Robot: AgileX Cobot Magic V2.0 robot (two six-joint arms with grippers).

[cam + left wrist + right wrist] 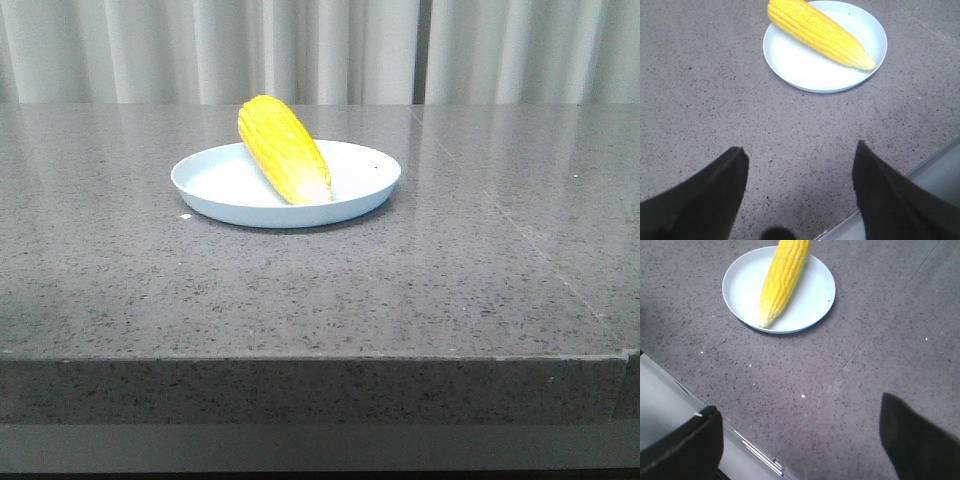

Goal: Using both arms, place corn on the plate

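Note:
The yellow corn (pixel 282 150) lies on the pale plate (pixel 210 175) on the grey stone table, its thick end propped on the far rim and its pale tip pointing toward the front. It also shows in the left wrist view (pixel 817 31) on the plate (pixel 800 70) and in the right wrist view (pixel 782 280) on the plate (pixel 812 295). My left gripper (pixel 801 152) is open and empty, back near the table's front edge. My right gripper (pixel 800 407) is open and empty, also over the front edge. Neither shows in the front view.
The grey speckled table top (pixel 480 260) has a front edge (pixel 320 365) close to the camera. A seam line (pixel 875 327) crosses the table to the right of the plate. White curtains (pixel 320 50) hang behind.

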